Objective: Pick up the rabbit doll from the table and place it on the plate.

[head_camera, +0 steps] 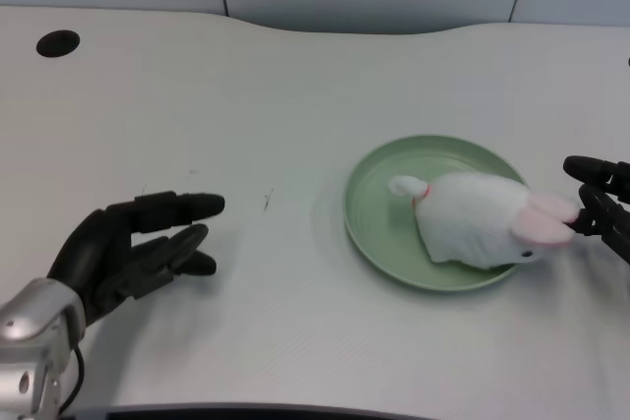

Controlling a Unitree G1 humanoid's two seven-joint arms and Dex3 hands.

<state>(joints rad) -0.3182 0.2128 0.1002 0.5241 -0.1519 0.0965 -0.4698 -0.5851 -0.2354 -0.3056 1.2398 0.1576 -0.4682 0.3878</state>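
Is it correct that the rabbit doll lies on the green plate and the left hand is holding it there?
Not quite. The rabbit doll does lie on the green plate, but the left hand is not holding it. In the head view that hand is far to the plate's left, over the bare table, fingers apart and holding nothing.

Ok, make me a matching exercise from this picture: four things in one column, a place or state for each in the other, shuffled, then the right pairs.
Things:
1. rabbit doll
2. plate
3. left hand
4. round hole

Places or states:
A. far left of the table top
B. open, holding nothing
C. lying on the plate
D. green, right of centre

Pairs: 1-C, 2-D, 3-B, 4-A
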